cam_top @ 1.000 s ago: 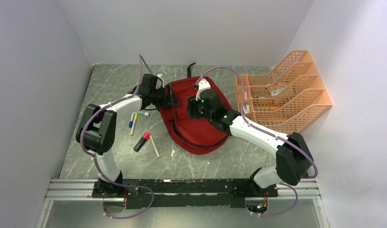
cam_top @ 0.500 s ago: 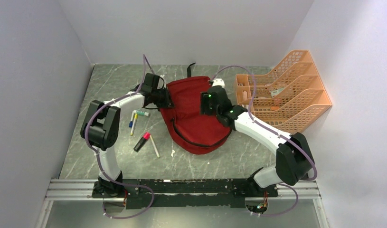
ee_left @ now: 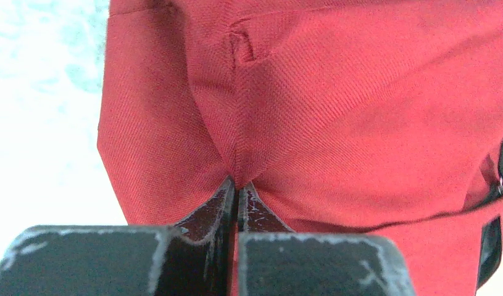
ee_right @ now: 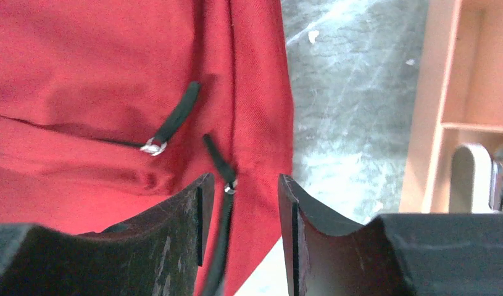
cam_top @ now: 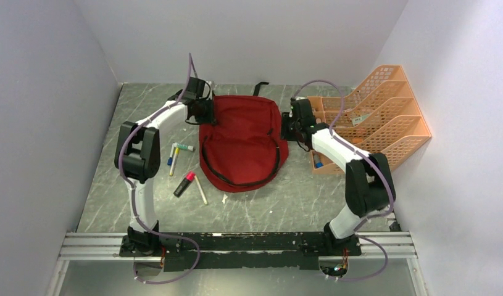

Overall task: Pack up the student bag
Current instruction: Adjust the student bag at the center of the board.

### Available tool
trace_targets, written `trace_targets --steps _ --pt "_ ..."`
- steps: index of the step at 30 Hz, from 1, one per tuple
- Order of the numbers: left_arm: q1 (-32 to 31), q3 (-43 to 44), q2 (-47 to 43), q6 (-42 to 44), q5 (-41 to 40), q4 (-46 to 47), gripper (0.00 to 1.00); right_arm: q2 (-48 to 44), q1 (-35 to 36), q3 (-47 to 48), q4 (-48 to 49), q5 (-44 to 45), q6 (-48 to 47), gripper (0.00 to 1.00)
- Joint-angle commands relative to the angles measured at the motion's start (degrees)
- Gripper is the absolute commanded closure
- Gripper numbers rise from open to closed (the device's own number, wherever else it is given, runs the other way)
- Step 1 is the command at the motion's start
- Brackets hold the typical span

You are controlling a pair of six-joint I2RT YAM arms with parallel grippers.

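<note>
Student bag [cam_top: 242, 145], dark red and soft, lies flat on your grey marbled table [cam_top: 286, 200]. From above, the left gripper [cam_top: 202, 112] sits at its far left corner and the right gripper [cam_top: 290, 126] at its right edge, beside the orange mesh organizer [cam_top: 384, 117].

Left wrist: your jaws are pressed together, pinching a fold of the woven twill.

Right wrist: your jaws stand partly apart, straddling the bag's edge and a black zipper pull [ee_right: 221, 163], clamping nothing.

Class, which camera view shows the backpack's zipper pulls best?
The right wrist view: both black zipper pulls lie close and sharp on the red backpack. The left wrist view catches one at its edge; the top view leaves them too small.
</note>
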Motion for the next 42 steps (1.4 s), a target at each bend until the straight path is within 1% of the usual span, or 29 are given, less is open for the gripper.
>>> trace_targets --steps 1,5,10,13,20,28,33,36,38,42 --pt "2.42 5.26 2.51 3.35 -4.40 -2.00 0.95 6.57 -1.42 5.24 -3.49 -6.60 -6.96 0.54" --pt "2.53 4.65 2.03 3.44 -3.91 -0.66 0.95 10.16 -1.53 7.20 -3.69 -10.48 -9.18 0.56" --pt "2.53 3.35 1.51 3.41 -3.04 0.34 0.95 9.01 -1.53 5.34 0.88 -16.10 -9.30 0.56" --pt "2.53 2.74 1.48 3.21 -2.63 0.58 0.95 10.46 -1.52 6.02 0.43 -17.81 -9.60 0.57" --pt "2.53 1.71 0.63 2.30 -1.40 1.32 0.95 13.95 -1.53 8.71 -2.77 -16.67 -10.08 0.60" --pt "2.45 0.90 0.25 2.10 -0.35 1.75 0.95 16.43 -1.16 9.98 -3.02 -20.25 -10.69 0.61" --pt "2.44 0.38 0.43 1.62 0.94 2.00 0.95 18.44 -0.24 10.99 -2.96 -18.99 -10.83 0.62" --pt "2.40 -0.18 0.07 1.61 0.97 2.14 0.95 20.07 -0.03 12.04 -3.76 -16.62 -10.62 0.69" --pt "2.41 -0.63 -0.66 1.67 0.67 2.27 0.95 20.53 -0.03 12.38 -4.12 -15.44 -10.30 0.71" --pt "2.43 -1.14 -1.90 1.87 -0.65 2.09 0.95 18.78 -0.04 11.01 -3.24 -13.50 -9.22 0.86"
